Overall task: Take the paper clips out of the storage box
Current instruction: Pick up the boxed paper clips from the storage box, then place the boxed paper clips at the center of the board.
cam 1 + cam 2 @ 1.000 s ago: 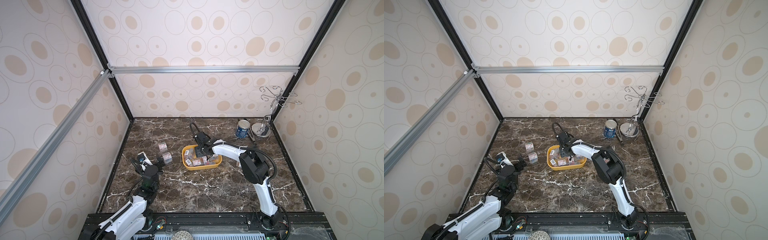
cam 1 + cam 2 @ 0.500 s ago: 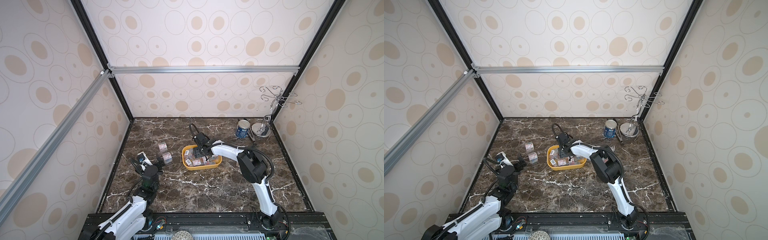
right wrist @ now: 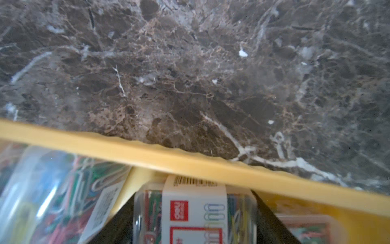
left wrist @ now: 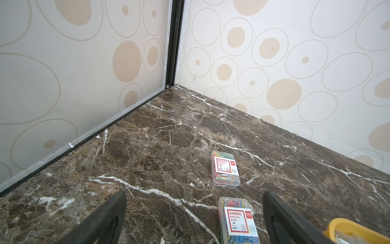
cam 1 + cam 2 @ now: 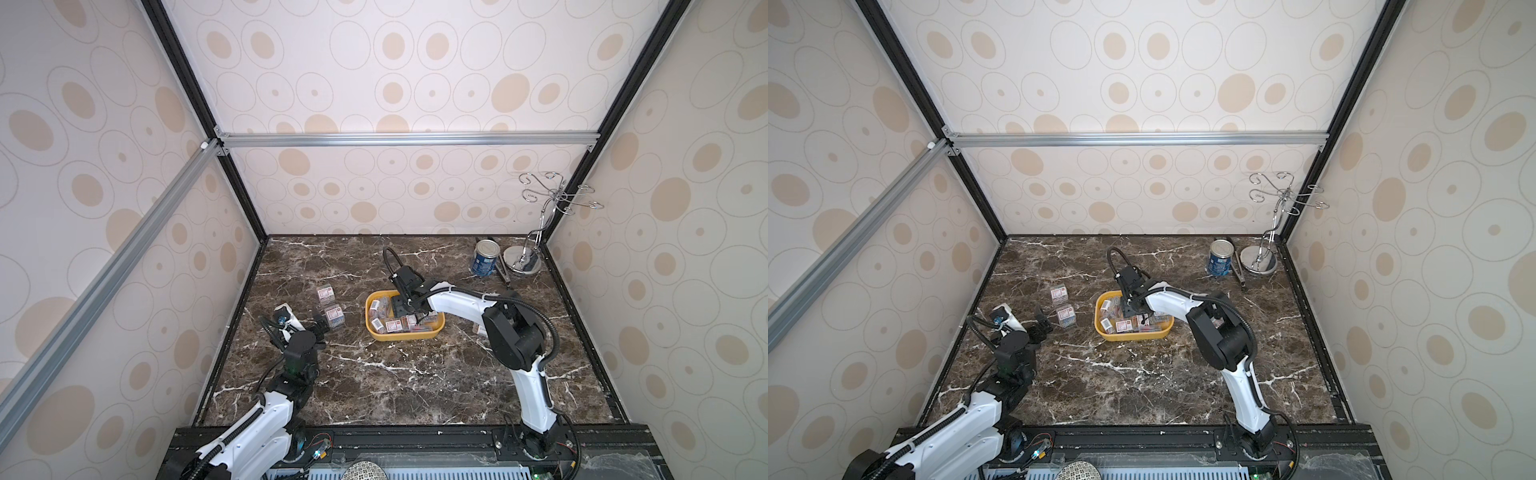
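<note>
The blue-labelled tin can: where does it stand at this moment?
In a top view the tin can stands upright near the far right corner of the table, beside the metal hook stand, apart from the yellow storage box.

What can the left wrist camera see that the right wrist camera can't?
Only left wrist: two loose clip boxes on the table, a wall corner, the open left gripper. Only right wrist: the right gripper pinching a clip box inside the tray. Both: yellow tray and marble table.
</note>
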You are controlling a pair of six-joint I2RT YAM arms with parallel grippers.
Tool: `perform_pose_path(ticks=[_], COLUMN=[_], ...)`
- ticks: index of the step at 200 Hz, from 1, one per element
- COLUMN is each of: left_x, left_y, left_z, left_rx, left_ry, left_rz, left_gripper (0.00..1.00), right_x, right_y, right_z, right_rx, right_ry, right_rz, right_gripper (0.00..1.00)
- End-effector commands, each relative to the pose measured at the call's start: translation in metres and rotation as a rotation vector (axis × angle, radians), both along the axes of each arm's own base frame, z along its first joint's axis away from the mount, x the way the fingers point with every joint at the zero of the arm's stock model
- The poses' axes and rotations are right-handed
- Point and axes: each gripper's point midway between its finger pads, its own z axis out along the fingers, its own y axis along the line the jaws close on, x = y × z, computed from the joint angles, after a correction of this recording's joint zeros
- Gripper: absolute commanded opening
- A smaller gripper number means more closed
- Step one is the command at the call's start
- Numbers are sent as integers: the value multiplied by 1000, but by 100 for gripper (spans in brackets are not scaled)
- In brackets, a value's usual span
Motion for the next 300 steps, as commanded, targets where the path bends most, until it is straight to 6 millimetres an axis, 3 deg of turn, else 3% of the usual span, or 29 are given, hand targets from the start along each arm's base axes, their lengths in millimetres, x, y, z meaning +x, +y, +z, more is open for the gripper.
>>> perform_pose_path(ticks=[1,89,144,173,237,269,300], left_x=[-1,-1,-1,-1,-1,-1,-2], left_y=[5,4,2,2,1,2,2], left_z=[5,5,6,6,5,5,6], left_rx=[-11,-11,-12,-13,-12,-13,-15], left_ry=[-23,-25,-32,-33,-32,-33,-39], left_rz=[27,19,8,7,0,1,-1], left_gripper=[100,100,100,100,100,100,100], right_x=[-3,-36,-55,-60,-61,-61,-57], right_y=[-2,-36,-90,-126,-198,-220,-226], right_z=[40,112,133,130,103,90,76], right_rx=[60,193,194,203,178,167,159], right_ry=[-55,-213,-331,-340,-304,-280,-246], right_rz=[-8,-27,-127,-208,-374,-426,-430], right_gripper=[66,65,64,63,62,62,62])
